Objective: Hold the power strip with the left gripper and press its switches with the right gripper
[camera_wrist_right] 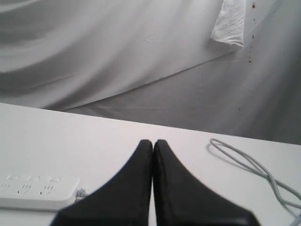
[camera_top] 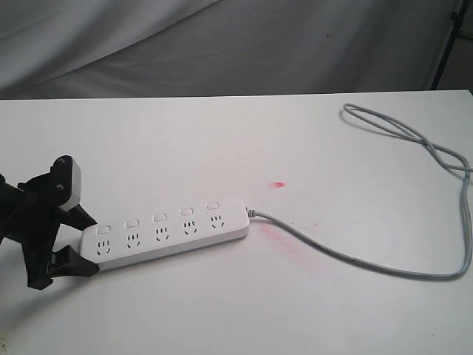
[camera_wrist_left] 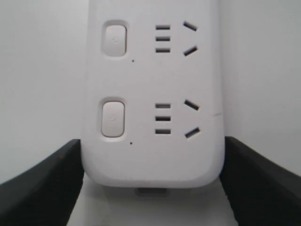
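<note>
White power strip (camera_top: 164,231) — left claw (camera_top: 74,244) clamps its end.

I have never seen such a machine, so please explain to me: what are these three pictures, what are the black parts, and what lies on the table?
This is a robot with two arms; each ends in a black two-fingered claw. One picture looks at the whole white table from outside. The other two come from small cameras on the wrists, looking past each claw.

On the table lies a white power strip with five sockets, a row of switches, and a grey cord.

The left claw stands around the strip's end, one finger at each side. Whether they press it, I cannot tell. The right claw is shut, holds nothing, and is apart from the strip.
</note>
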`<action>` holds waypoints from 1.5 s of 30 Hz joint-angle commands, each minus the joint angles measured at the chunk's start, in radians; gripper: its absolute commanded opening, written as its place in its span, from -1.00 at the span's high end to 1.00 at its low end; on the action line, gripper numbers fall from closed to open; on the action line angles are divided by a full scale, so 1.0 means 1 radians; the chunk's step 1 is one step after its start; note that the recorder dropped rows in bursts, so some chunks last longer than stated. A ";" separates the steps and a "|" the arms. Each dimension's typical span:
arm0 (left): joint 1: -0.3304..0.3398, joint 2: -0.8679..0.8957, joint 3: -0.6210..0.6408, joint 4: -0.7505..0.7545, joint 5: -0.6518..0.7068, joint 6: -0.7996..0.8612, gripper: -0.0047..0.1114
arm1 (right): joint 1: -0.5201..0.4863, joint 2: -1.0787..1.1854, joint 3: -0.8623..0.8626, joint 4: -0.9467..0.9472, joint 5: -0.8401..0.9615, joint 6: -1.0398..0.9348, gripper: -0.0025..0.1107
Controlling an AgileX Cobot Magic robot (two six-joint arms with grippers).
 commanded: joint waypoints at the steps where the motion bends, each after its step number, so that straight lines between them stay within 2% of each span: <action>1: 0.000 0.000 -0.001 0.000 0.005 0.004 -0.23 | -0.008 -0.066 0.079 -0.021 0.003 0.022 0.96; 12: 0.000 0.000 -0.001 0.000 0.005 0.004 -0.23 | -0.008 -0.082 0.105 -0.021 0.055 0.022 0.96; 43: 0.000 0.000 -0.001 0.000 0.005 0.004 -0.23 | -0.008 -0.082 0.105 -0.020 0.056 0.022 0.96; 45: 0.000 0.000 -0.001 -0.004 0.004 0.004 -0.33 | -0.008 -0.082 0.105 -0.020 0.056 0.022 0.96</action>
